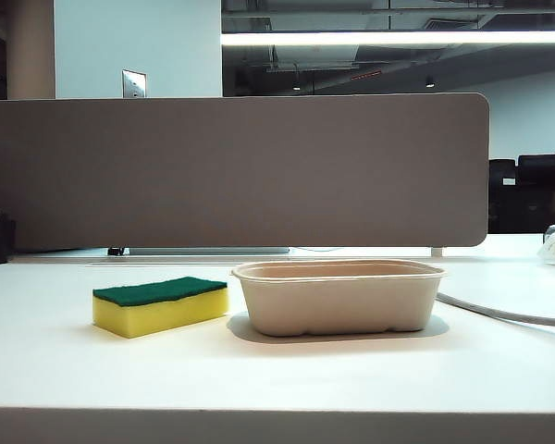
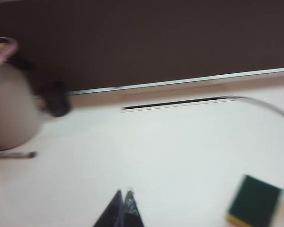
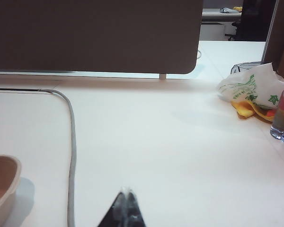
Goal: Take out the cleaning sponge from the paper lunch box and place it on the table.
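Left gripper (image 2: 123, 203) and right gripper (image 3: 127, 203) (both closed) hover.

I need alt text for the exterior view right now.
A yellow block sponge with a dark green scouring top lies on the white table, just left of a beige moulded-pulp lunch box. A grey-brown partition panel stands behind; no gripper shows.
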